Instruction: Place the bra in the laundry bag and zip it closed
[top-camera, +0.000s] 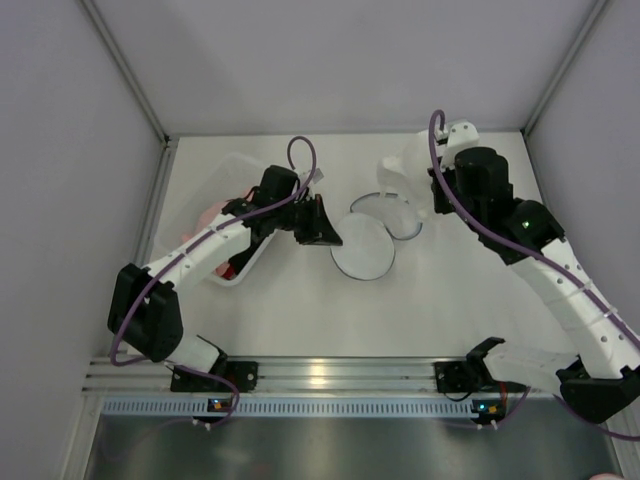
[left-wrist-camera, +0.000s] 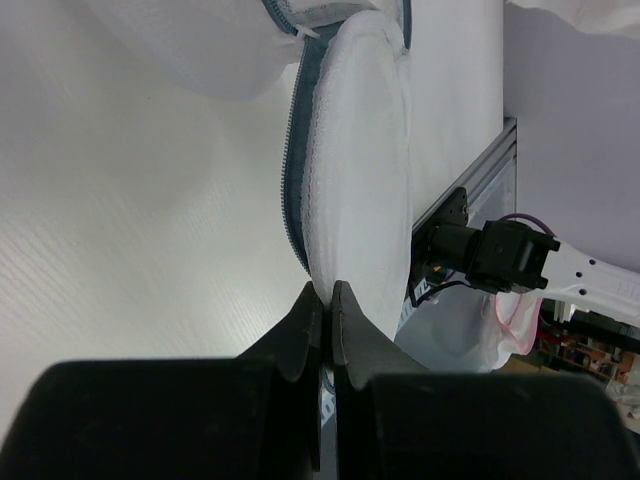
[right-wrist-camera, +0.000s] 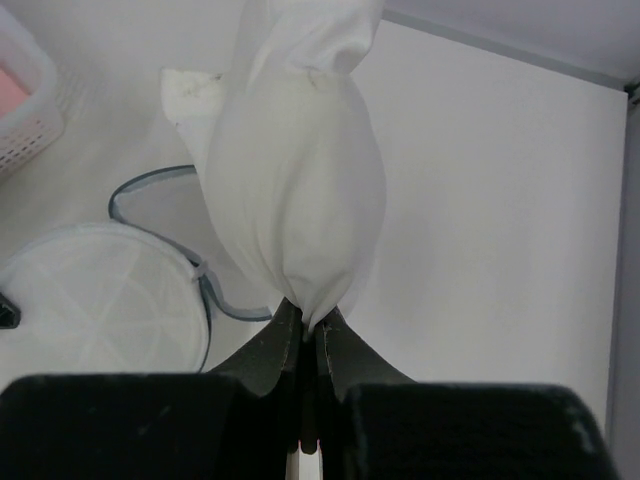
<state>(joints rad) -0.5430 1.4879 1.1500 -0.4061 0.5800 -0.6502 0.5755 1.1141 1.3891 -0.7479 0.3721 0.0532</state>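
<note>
The laundry bag (top-camera: 363, 247), a round white mesh pouch with a thin dark rim, lies open in two halves at the table's middle. My left gripper (top-camera: 322, 226) is shut on the rim of its near half, which stands up on edge in the left wrist view (left-wrist-camera: 355, 150), just past the gripper (left-wrist-camera: 327, 292). My right gripper (top-camera: 428, 196) is shut on the white bra (top-camera: 393, 174) and holds it hanging above the table just behind the far half. In the right wrist view the bra (right-wrist-camera: 300, 170) bulges out of the gripper (right-wrist-camera: 308, 318), with the pouch (right-wrist-camera: 100, 300) lying to its left.
A clear plastic bin (top-camera: 228, 165) holding a pink cloth (top-camera: 205, 216) stands at the left, under my left arm. Its corner shows in the right wrist view (right-wrist-camera: 25, 110). Grey walls enclose the table at the back and sides.
</note>
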